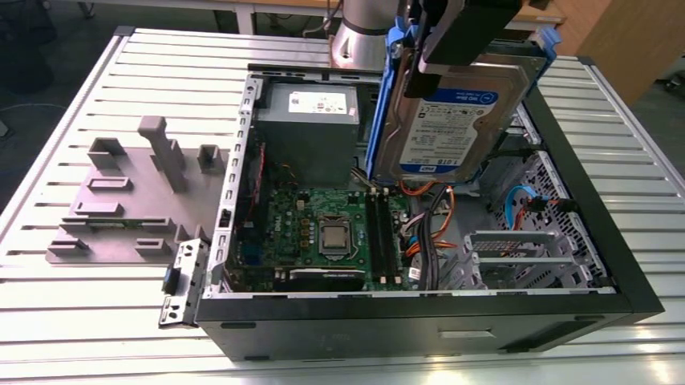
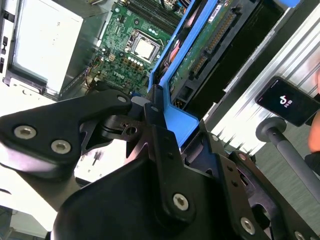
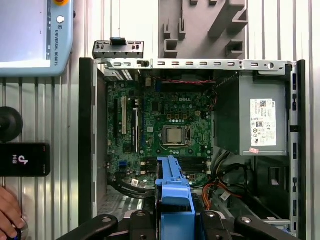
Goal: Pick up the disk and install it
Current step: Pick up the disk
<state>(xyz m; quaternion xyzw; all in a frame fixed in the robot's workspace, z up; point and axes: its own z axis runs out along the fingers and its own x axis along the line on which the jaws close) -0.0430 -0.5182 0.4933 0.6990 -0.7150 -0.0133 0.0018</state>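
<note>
Gripper (image 1: 458, 56) clenched on the disk (image 1: 450, 120), which is tilted on edge over the open computer case (image 1: 618, 241). Below it are cables (image 1: 441, 204) and the motherboard (image 1: 321, 220). The power supply (image 1: 310, 120) is just beside.

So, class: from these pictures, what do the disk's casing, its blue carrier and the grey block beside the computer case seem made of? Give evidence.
The disk: casing likely bare metal, silvery with a dull sheen. Its blue carrier: probably moulded plastic, uniform bright colour, smooth slight gloss. The grey block: looks like matte plastic, though painted metal is possible; flat even grey, no shine.
</note>
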